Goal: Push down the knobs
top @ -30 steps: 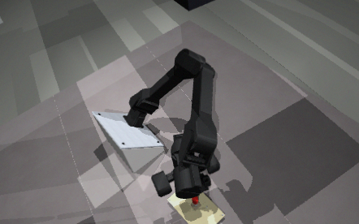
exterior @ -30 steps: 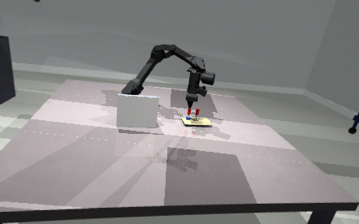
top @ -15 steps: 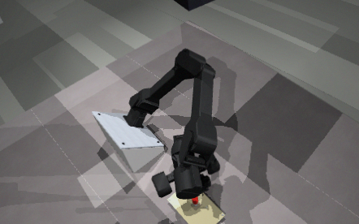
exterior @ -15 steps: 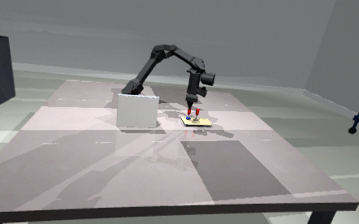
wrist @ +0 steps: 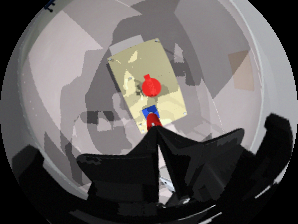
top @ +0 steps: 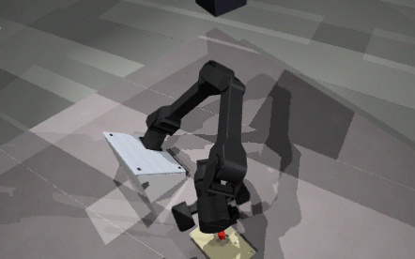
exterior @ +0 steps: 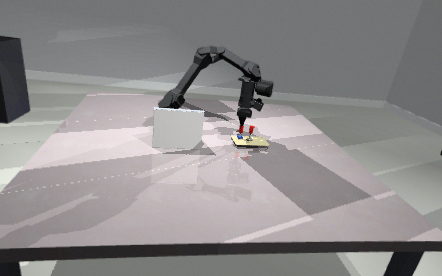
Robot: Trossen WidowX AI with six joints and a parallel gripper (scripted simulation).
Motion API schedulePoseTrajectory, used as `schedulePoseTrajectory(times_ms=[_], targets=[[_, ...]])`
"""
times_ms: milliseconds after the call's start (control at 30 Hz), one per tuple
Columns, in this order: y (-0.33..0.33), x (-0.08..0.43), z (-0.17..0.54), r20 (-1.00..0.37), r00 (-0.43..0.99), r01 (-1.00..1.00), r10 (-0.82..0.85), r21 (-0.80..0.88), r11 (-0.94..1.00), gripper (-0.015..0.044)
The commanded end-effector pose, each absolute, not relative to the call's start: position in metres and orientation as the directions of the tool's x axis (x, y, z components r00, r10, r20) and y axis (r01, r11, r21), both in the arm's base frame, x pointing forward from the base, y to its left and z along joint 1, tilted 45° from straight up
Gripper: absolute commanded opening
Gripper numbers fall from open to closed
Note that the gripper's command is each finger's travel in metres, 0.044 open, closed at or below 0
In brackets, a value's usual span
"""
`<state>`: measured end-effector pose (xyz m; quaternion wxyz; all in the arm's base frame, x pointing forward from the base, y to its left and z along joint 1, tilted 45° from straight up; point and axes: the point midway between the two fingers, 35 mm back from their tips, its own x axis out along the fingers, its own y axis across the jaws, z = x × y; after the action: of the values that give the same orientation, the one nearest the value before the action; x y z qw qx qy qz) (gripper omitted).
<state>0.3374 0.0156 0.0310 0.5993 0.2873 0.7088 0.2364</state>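
Grey worktop (exterior: 126, 200) carried the board (exterior: 259, 143) right of the white block (exterior: 178, 128). My claw (exterior: 242, 120) was clenched empty, tips over the nearer red knob (exterior: 241, 129). I judged a slow, vertical, centred press safest for the potentiometer.

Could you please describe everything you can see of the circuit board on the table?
The circuit board is a small, flat, pale yellowish rectangle lying level near the table's middle, beside a white block. Two red knobs stand up from it, one by a small blue part. The shut end effector is poised at the nearer knob; contact is unclear. Its legs cannot be made out.
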Motion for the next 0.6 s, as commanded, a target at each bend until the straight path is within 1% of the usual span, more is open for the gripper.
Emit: schedulePoseTrajectory(times_ms=[0,567], targets=[[0.0164,0.3379,0.0311,-0.712,-0.113,0.128,0.693,0.682,0.72,0.0],[0.0217,0.337,0.0258,-0.711,-0.113,0.128,0.694,0.682,0.72,0.0]])
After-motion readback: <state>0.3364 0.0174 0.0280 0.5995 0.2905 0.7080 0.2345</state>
